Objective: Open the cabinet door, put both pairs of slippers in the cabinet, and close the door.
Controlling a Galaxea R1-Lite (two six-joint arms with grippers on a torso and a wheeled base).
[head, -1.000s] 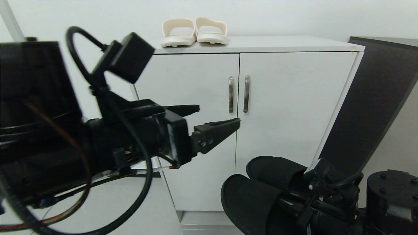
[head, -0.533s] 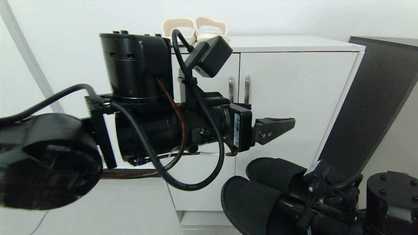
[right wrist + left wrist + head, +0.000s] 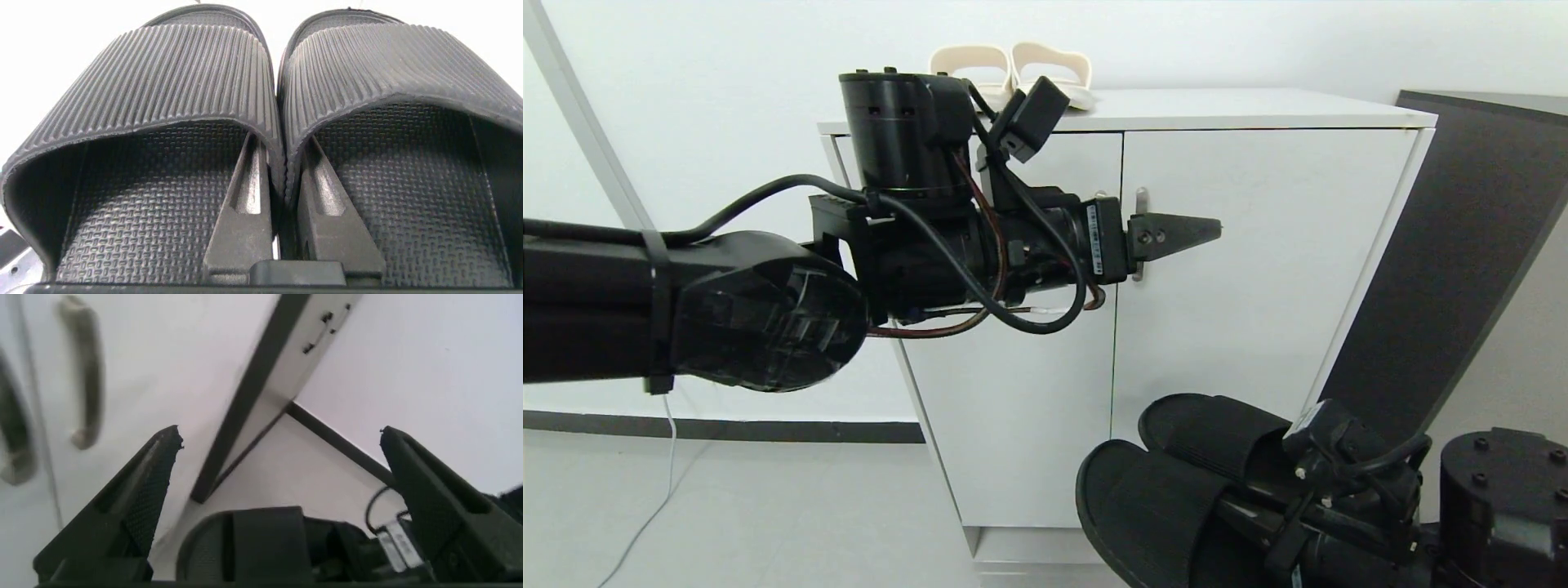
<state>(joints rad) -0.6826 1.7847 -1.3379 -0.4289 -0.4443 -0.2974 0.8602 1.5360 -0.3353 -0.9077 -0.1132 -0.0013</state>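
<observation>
The white cabinet [image 3: 1258, 269] has both doors closed. Its two metal handles [image 3: 82, 376] are at the middle seam. My left gripper [image 3: 1205, 229] is held at handle height just in front of the handles, and its fingers [image 3: 280, 434] are open with nothing between them. A cream pair of slippers [image 3: 1013, 69] rests on the cabinet top. The black pair of slippers [image 3: 1176, 482] hangs low in front of the right door. My right gripper [image 3: 284, 163] is shut on the two touching inner sides of the black slippers [image 3: 204, 98].
A dark panel [image 3: 1462, 269] leans against the cabinet's right side. To the cabinet's left are a white wall, a dark baseboard [image 3: 727, 429] and grey floor with a thin cable [image 3: 645, 514] on it.
My left arm has swung forward and to the right, keeping its gripper at the same height. The right arm and black slippers have stayed put.
</observation>
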